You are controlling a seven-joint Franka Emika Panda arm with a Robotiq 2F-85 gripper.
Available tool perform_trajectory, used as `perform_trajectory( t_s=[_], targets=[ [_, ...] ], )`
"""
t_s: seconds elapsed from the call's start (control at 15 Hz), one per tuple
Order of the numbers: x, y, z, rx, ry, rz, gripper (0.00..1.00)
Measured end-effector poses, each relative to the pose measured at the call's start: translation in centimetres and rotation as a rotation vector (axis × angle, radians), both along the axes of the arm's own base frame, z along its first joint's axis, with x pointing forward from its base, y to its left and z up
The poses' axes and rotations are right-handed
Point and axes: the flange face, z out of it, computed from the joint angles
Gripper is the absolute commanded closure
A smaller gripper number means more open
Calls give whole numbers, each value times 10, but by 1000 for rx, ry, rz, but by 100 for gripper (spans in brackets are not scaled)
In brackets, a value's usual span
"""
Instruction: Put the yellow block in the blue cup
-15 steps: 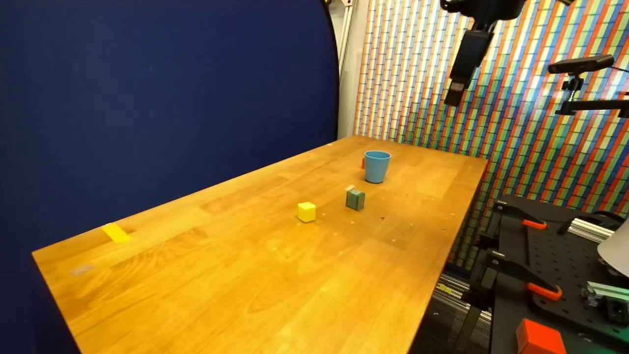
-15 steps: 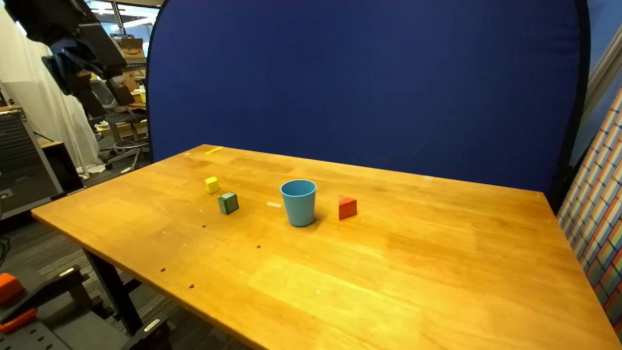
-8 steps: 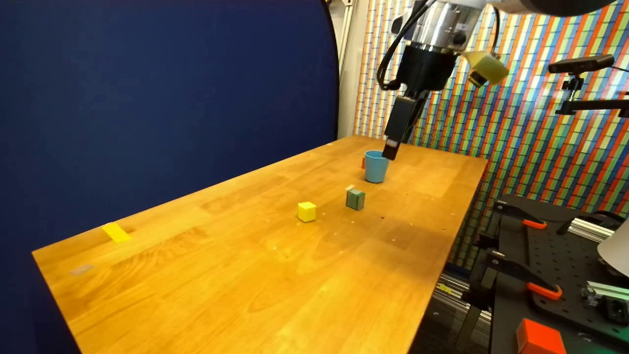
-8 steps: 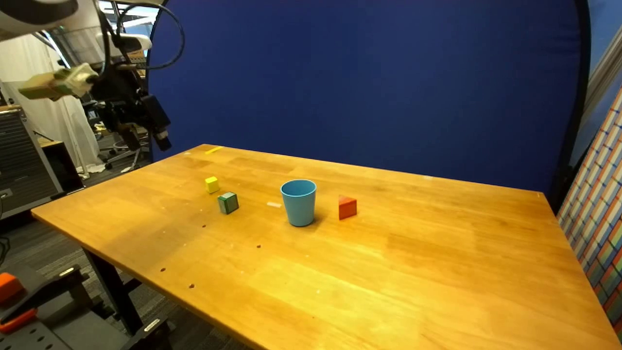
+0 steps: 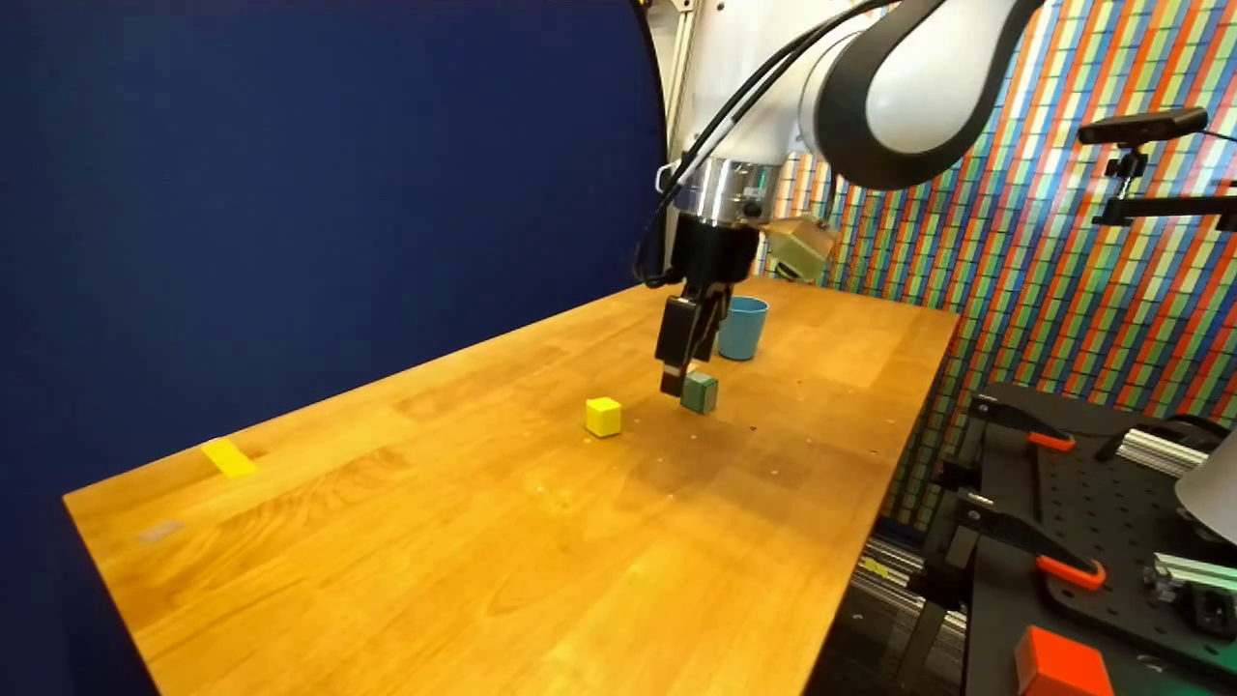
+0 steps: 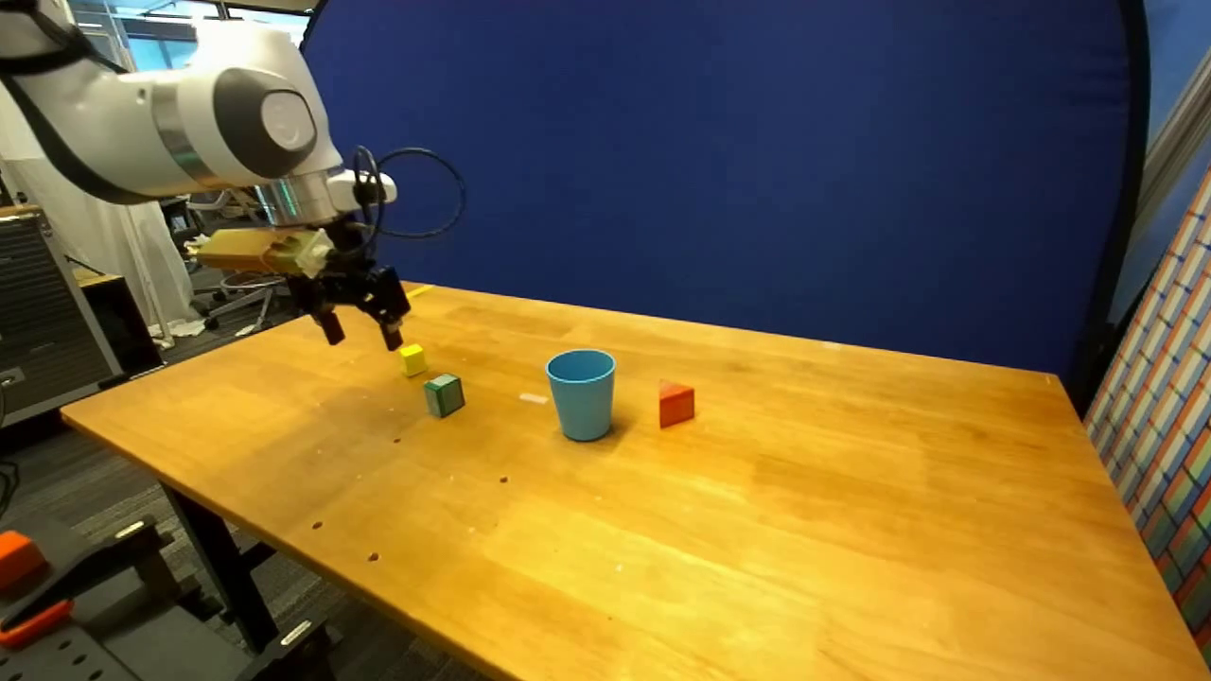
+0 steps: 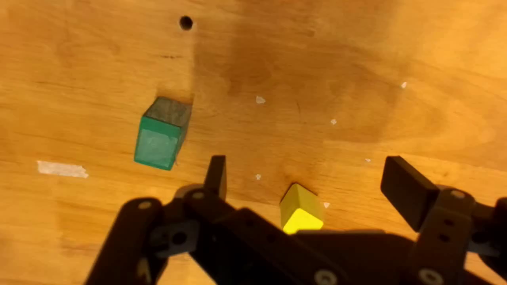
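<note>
The yellow block (image 5: 603,417) sits on the wooden table; it also shows in an exterior view (image 6: 412,359). In the wrist view the yellow block (image 7: 302,219) appears between the spread fingers, its near part hidden by the gripper body. My gripper (image 7: 305,168) is open and empty, pointing down above the table; it shows in both exterior views (image 5: 688,369) (image 6: 361,336), higher than the block. The blue cup (image 6: 582,395) stands upright on the table, past the green block; the arm partly covers the cup (image 5: 742,331) in an exterior view. The cup is out of the wrist view.
A dark green block (image 6: 444,395) stands between the yellow block and the cup, also in the wrist view (image 7: 156,144). A red block (image 6: 675,404) is beyond the cup. A flat yellow patch (image 5: 230,457) lies near the table's far corner. A blue backdrop (image 6: 710,170) stands behind.
The arm has swung in from the upper edge and come down over the table, toward the yellow block. The gripper stays open. The blocks and cup have not moved.
</note>
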Motion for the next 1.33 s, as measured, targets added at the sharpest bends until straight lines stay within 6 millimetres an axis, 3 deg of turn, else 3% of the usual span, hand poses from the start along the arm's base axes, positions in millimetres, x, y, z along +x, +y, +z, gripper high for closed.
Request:
perform_trajectory(
  t_s=[0.33, 0.4, 0.47, 0.6, 0.87, 0.93, 1.07, 1.33],
  targets=[
    [67, 17, -67, -4, 23, 17, 0],
    [78, 25, -78, 0, 23, 21, 25],
    [88, 33, -88, 2, 24, 28, 26],
    [102, 43, -96, -1, 24, 33, 41],
    [119, 59, -88, -16, 5, 43, 73],
    [121, 60, -84, -20, 3, 41, 30],
    [124, 58, -76, -29, -2, 25, 34],
    [128, 35, -61, -71, -14, -26, 4]
  ],
)
